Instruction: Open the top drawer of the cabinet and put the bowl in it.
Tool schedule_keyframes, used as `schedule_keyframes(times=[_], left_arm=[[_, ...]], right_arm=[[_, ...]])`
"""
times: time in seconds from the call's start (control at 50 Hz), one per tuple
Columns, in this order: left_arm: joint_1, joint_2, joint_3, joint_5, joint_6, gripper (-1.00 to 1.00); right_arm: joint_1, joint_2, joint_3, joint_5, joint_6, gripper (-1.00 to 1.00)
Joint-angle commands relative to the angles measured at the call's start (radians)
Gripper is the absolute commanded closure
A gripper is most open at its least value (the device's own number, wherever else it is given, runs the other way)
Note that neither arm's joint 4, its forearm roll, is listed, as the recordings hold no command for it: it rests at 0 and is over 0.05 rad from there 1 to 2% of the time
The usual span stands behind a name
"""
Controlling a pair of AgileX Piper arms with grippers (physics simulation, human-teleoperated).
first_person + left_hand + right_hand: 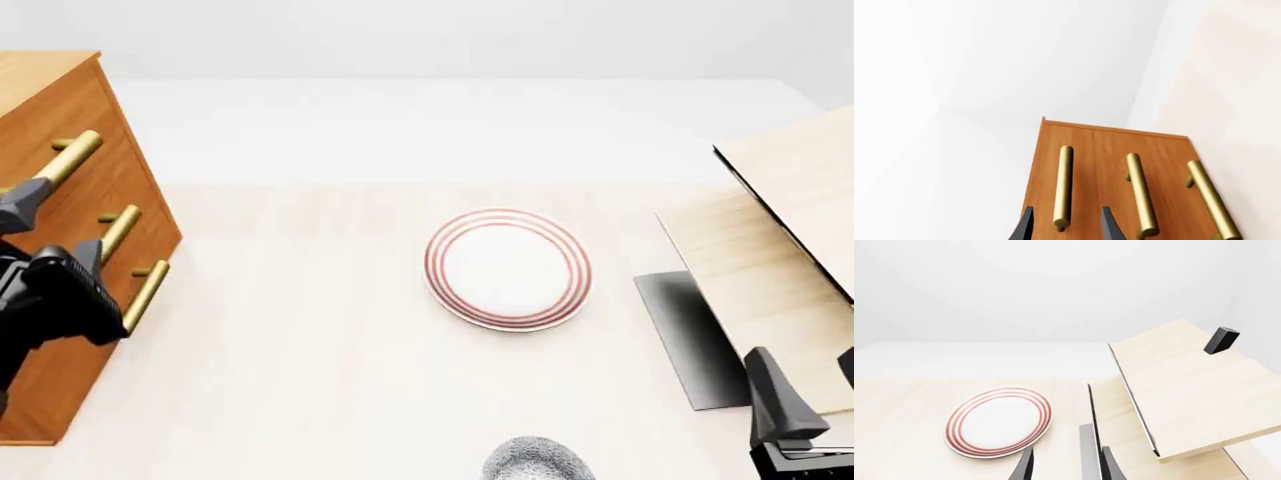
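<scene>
Lining up on the top drawer's handle (1063,186), the left gripper (1066,226) is spread unclenched; the top drawer (64,125) remains closed, the bowl (537,461) at 6 o'clock ungrasped.

Bowl (538,461) cut off by the front view's lower edge, only its far rim showing. Cabinet (67,150) cropped at the left edge, partly hidden behind the left arm. Right tool (801,420) clipped at the corner. Left tool (1066,225) fingertips only.
</scene>
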Motion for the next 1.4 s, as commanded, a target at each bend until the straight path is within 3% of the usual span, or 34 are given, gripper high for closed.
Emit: schedule_keyframes(times=[0.02, 0.34, 1.3, 1.32, 1.4], left_arm=[[0.018, 0.065, -0.017, -0.044, 0.012, -1.0], [0.068, 0.149, -0.036, -0.121, 0.029, -1.0], [0.152, 0.294, -0.143, -0.161, 0.004, -1.0], [0.157, 0.291, -0.14, -0.172, 0.006, 1.0], [0.15, 0.29, -0.122, -0.186, 0.017, 1.0]], right_arm=[[0.0, -0.003, 0.0, 0.001, 0.0, -1.0], [-0.001, -0.003, 0.001, 0.001, 0.001, -1.0], [0.0, -0.003, 0.0, 0.001, 0.0, -1.0], [-0.001, -0.002, 0.001, 0.001, 0.0, -1.0], [-0.001, -0.003, 0.001, 0.001, 0.001, -1.0]])
